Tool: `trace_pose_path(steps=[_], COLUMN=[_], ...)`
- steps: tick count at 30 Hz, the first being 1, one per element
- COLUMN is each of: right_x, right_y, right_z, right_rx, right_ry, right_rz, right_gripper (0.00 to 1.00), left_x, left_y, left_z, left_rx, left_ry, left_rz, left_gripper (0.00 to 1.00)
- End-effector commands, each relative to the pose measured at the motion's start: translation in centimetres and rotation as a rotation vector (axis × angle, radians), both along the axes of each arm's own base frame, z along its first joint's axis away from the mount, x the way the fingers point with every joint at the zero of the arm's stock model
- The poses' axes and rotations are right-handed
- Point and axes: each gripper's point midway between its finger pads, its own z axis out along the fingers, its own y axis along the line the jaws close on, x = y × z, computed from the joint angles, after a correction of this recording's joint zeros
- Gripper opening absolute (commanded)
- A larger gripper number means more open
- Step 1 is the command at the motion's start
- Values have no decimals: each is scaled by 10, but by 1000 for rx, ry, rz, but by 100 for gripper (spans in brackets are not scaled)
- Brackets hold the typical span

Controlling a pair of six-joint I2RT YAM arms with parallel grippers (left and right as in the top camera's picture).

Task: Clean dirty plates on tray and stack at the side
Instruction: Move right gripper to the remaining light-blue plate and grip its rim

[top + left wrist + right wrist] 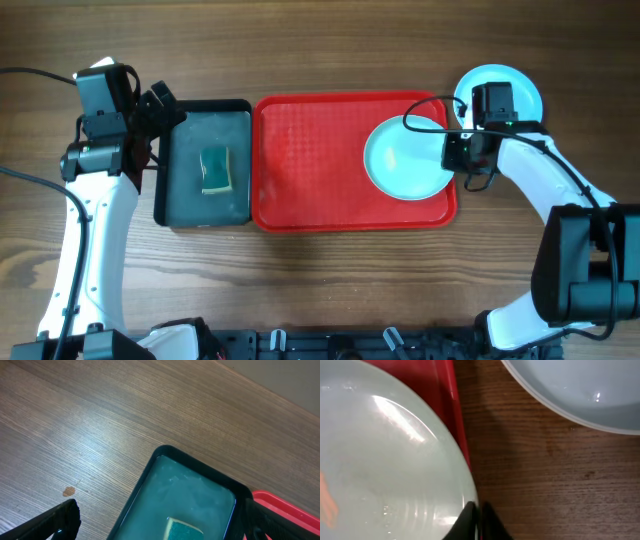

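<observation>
Step in hand seems the placing in the red tray: right fingers (465, 526) are clenched on rim of the plate (405, 158) at right end of tray (310, 160), left fingers (60, 520) released nr sponge (215, 170), so next probably needs a level lift w/o slipping.

Table (330, 50): red tray (305, 150); black tray (182, 150); plate (529, 88)

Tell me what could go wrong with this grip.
The right tool pinches only the rim of the plate, so it may slip or tip when set down. The raised edge of the red tray beside it could snag it. The blue plate on the table is close enough to bump.
</observation>
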Motion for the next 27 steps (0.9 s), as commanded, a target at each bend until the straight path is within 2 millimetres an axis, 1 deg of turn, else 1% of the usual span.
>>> trace_pose_path(steps=[1, 4, 6, 9, 13, 17, 19, 22, 25, 26, 27], right_x=[0, -1, -3, -4, -5, -5, -8, -8, -7, -5, -3], right_y=[15, 61, 78, 93, 113, 140, 148, 147, 149, 149, 149], right_z=[-2, 9, 14, 14, 10, 9, 8, 6, 6, 7, 8], right_rx=[88, 367, 457, 476, 435, 391, 352, 291, 287, 280, 263], right_ry=[1, 14, 39, 66, 76, 41, 28, -2, -16, -29, -44], right_rz=[16, 12, -38, -111, -209, -232, -227, -265, -251, -220, -166], right_gripper=[4, 4, 5, 5, 4, 5, 4, 4, 5, 6, 12], left_x=[1, 1, 1, 1, 1, 1, 1, 1, 1, 1, 1], left_y=[2, 2, 2, 2, 2, 2, 2, 2, 2, 2, 2], left_z=[2, 2, 2, 2, 2, 2, 2, 2, 2, 2, 2], left_rx=[-1, -1, -1, -1, -1, -1, -1, -1, -1, -1, -1], left_ry=[-8, -8, -8, -8, -8, -8, -8, -8, -8, -8, -8], left_rz=[14, 14, 14, 14, 14, 14, 14, 14, 14, 14, 14], left_gripper=[100, 100, 100, 100, 100, 100, 100, 100, 100, 100, 100])
